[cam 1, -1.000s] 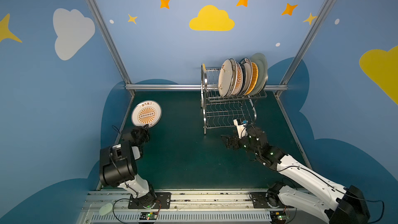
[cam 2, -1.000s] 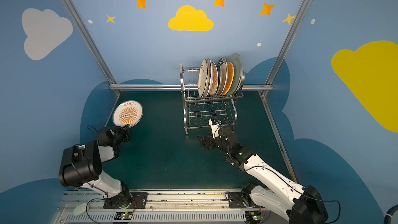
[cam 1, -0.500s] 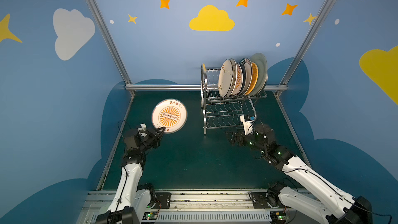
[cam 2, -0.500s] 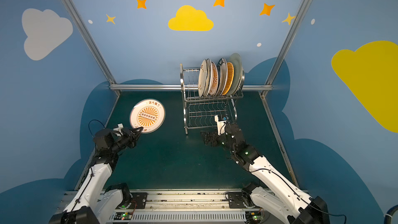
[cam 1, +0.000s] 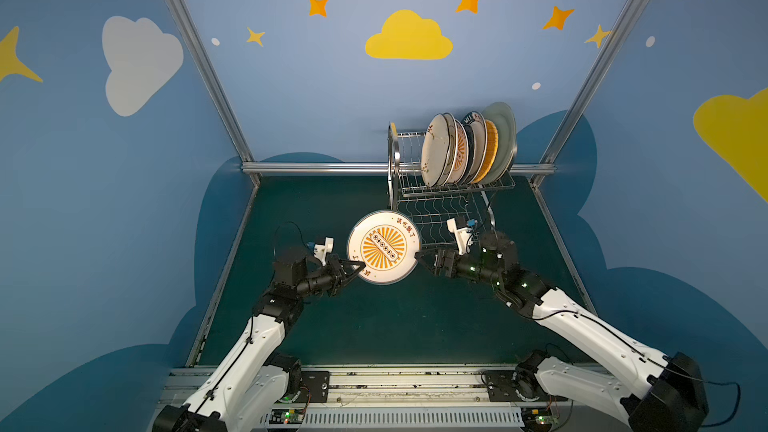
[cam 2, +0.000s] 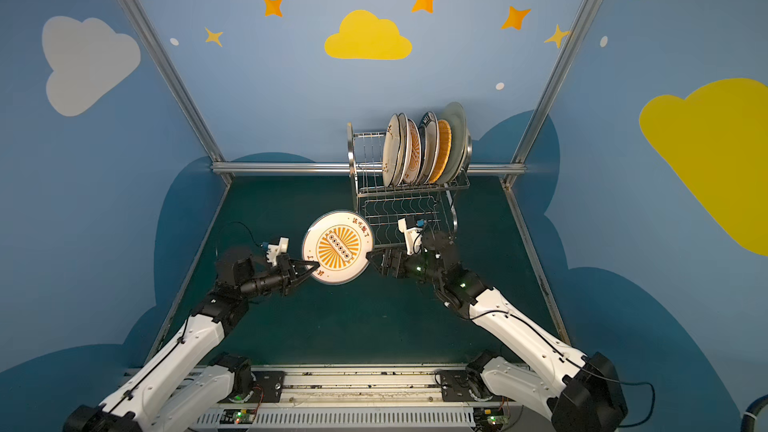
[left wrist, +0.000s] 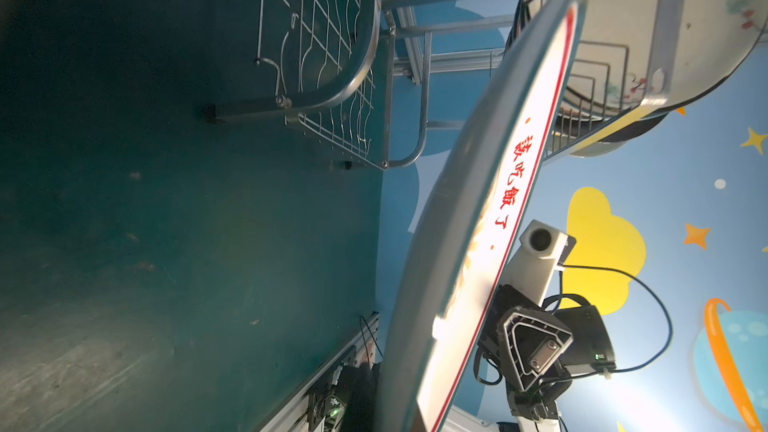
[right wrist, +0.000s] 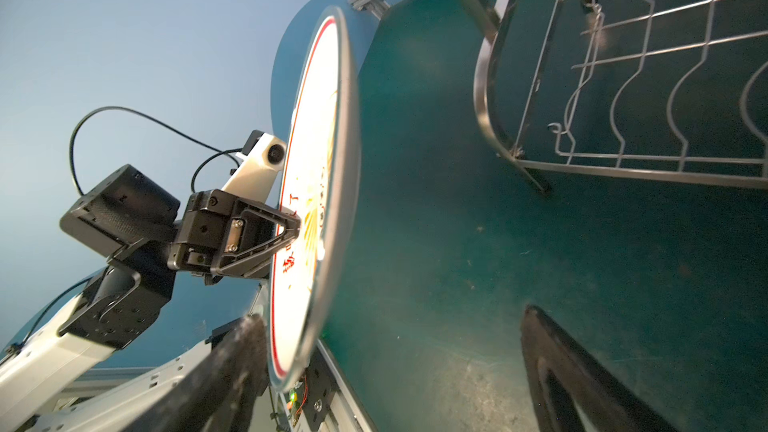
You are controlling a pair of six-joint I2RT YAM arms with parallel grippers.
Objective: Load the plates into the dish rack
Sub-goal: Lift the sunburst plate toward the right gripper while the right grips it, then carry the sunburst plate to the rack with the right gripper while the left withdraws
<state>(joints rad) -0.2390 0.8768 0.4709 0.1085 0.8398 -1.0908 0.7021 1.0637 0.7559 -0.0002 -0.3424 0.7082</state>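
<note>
The left hand (cam 1: pixel 356 273) is closed tight on the near-left rim of an orange-sunburst plate (cam 1: pixel 382 248). It holds the plate clear of the green surface (cam 1: pixel 374 326), tilted, about mid-surface and just before the near-left corner of the dish rack (cam 1: pixel 440 201). In both top views only the upper finger shows on the plate's face. The lower one is hidden beneath it, though the right wrist view shows that hand (right wrist: pixel 286 228) pinching the rim.

The right hand (cam 1: pixel 419 257) is spread wide and holds nothing. Its tips are at the plate's right rim, and in the right wrist view the rim sits between the two fingers (right wrist: pixel 552 351). The other finger is a dark blur, so contact cannot be told.

In the left wrist view the plate (left wrist: pixel 490 218) runs edge-on, cut off by the frame, and covers much of the right hand.

The rack stands at the far edge of the surface, right of centre. The racked plates (cam 1: pixel 465 147) stand on edge in its upper tier and overlap, so their number is hard to make out.
</note>
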